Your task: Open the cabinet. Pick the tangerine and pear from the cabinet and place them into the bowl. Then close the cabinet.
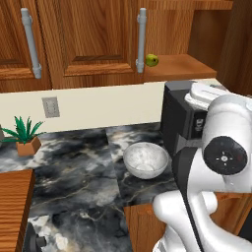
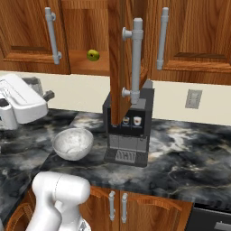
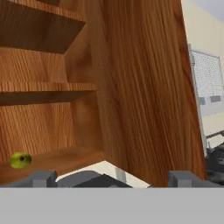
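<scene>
Fingertips of the end effector [image 3: 113, 178] sit at the bottom of the hand view, set well apart with nothing between them: the jaws stand open. Directly ahead of the end effector is the inner face of the cabinet's [image 3: 144, 87] swung-out right door, edge-on and filling the space in front and to the right. Ahead and to the left of the end effector lies the cabinet interior, with wood shelves stacked above. On the lowest shelf [image 3: 57, 159], far left of the fingertips, rests the pear [image 3: 20, 160], yellow-green with a dark spot, clear of the end effector and not touched.

From the right base view, the pear [image 2: 93, 55] sits alone on the shelf between the closed left door and the open door. Below the end effector, on the dark marbled bench [image 2: 189, 153], stands the bowl [image 2: 72, 143], upright, just beside the black coffee machine [image 2: 128, 131]. The left base view shows the bowl [image 1: 145, 160] likewise, with the pear [image 1: 151, 60] above it on the shelf. A small potted plant [image 1: 24, 135] stands well apart on the bench, under a wall outlet [image 1: 50, 107].
</scene>
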